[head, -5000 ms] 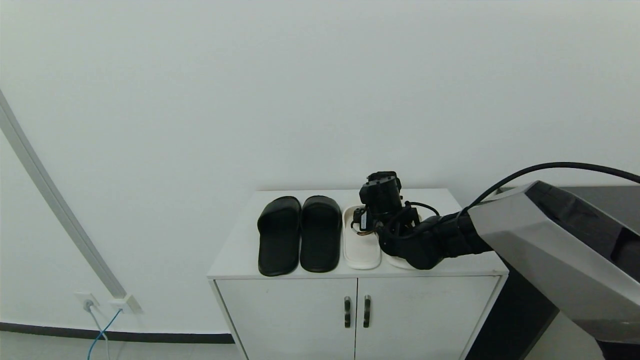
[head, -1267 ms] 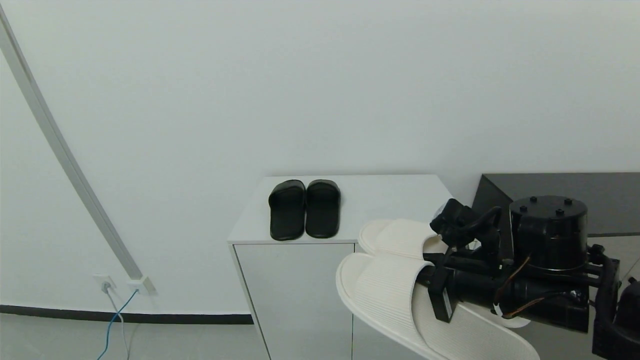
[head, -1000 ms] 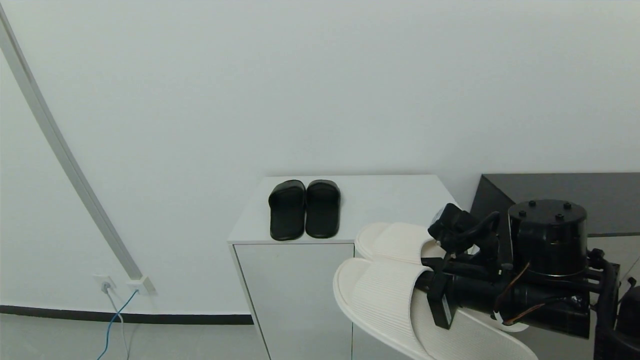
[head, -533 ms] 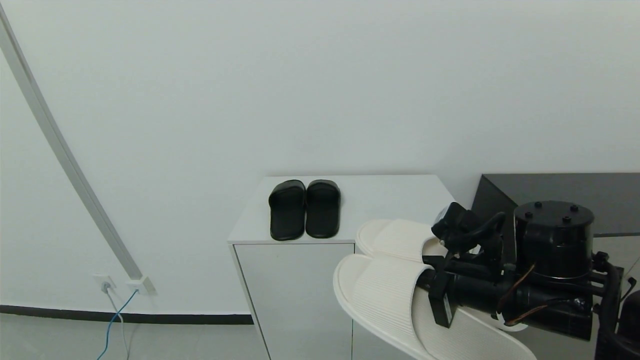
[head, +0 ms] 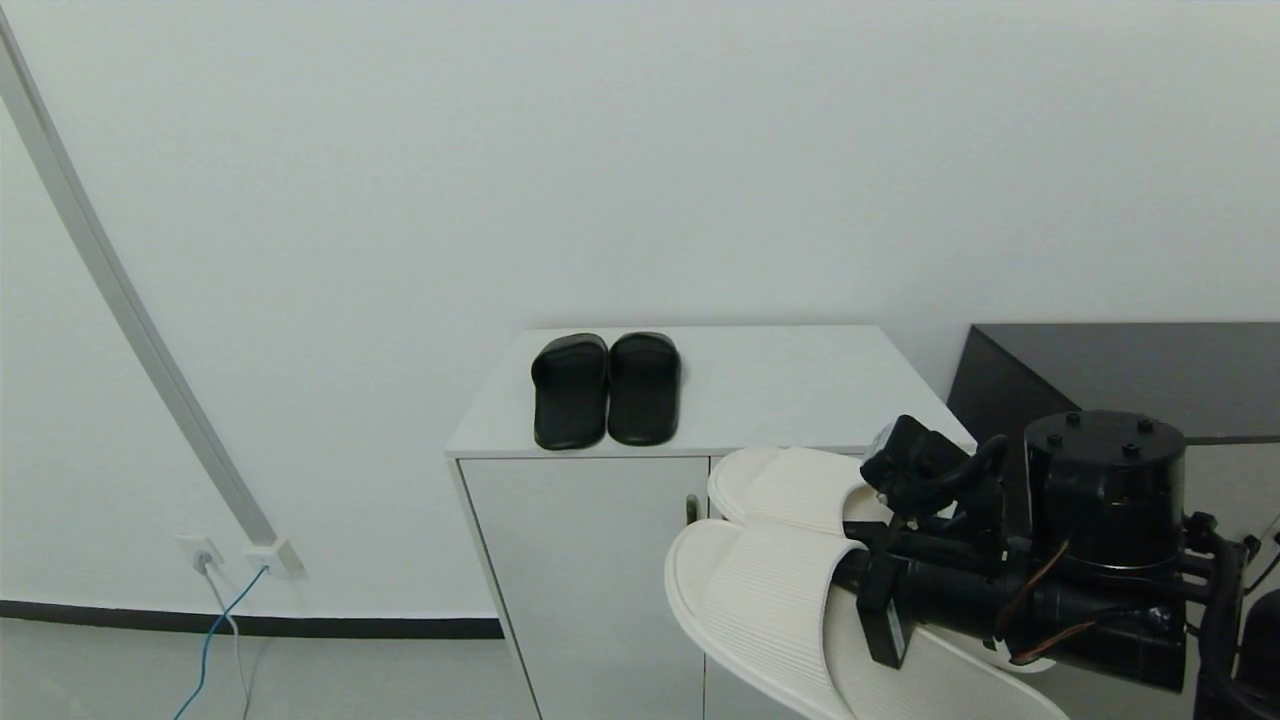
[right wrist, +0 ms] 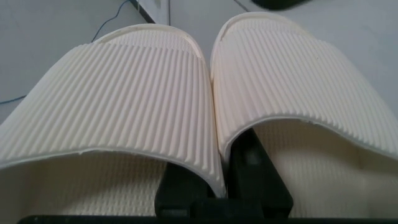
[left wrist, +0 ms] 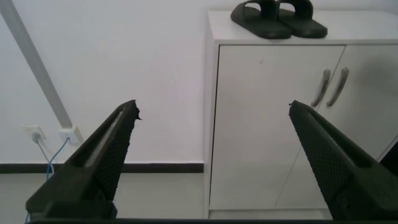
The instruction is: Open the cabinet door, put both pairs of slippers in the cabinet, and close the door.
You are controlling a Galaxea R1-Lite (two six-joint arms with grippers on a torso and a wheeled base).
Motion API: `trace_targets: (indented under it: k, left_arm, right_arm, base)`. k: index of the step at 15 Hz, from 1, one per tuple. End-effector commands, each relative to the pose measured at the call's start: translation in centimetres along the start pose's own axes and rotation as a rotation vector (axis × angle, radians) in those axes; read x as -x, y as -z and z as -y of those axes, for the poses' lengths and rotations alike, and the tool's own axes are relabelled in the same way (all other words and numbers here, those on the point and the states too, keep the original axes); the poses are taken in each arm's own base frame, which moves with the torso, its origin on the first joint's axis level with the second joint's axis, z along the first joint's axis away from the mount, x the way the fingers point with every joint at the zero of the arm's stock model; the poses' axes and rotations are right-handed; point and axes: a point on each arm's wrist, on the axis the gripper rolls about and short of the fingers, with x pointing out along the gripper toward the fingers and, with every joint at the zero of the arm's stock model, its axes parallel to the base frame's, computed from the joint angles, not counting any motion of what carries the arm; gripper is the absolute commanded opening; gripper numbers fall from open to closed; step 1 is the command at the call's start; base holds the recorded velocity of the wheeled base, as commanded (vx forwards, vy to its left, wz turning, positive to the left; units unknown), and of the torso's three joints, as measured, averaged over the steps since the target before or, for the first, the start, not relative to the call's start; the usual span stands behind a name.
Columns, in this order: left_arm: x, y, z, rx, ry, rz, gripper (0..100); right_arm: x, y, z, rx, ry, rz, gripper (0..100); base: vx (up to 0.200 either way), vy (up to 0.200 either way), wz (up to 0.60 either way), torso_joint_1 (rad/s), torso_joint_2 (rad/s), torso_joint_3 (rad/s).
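white cabinet (head: 580,560) has both doors shut, the two handles (left wrist: 331,87) sitting side by side at the middle seam, so its inside can't be seen. on its flat top the black slippers (head: 606,389) sit as a pair, touching each other, over toward the robot's left half and close to the front edge. their long axis runs front to back, with the strap ends toward the wall and the heels toward the front. they look like smooth moulded rubbery slides with rounded ends. the white slippers (head: 780,580) are up in the air in front of the cabinet's right door, lower than the top, held side by side. the toes point away from the arm toward the robot's left, and the long axis slants across the head view. their uppers are cream with fine ribs running lengthwise, and the soles are plain with rounded toes. the right gripper (head: 868,560) reaches in from the heel side, jaws tucked under the uppers and clamped where the two inner sides meet. the left gripper (left wrist: 212,109) hangs low, well away from the cabinet and facing its front, with its dark textured jaws spread wide around nothing.
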Motion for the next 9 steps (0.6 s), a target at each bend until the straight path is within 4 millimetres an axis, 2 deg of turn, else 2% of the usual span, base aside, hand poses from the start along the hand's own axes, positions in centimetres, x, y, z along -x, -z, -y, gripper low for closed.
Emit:
trace_targets:
  k: [1, 9]
  left_arm:
    - [-0.01, 0.00, 0.00, 0.000, -0.001, -0.001, 100]
    - [-0.01, 0.00, 0.00, 0.000, -0.001, -0.001, 100]
  right_arm:
    - [-0.10, 0.13, -0.12, 0.001, -0.005, -0.005, 0]
    - [-0.35, 0.82, -0.23, -0.001, -0.006, -0.033, 0]
  base:
    - [0.000, 0.000, 0.00, -0.232, 0.55, 0.310]
    - [0.000, 0.000, 0.00, -0.210, 0.54, 0.325]
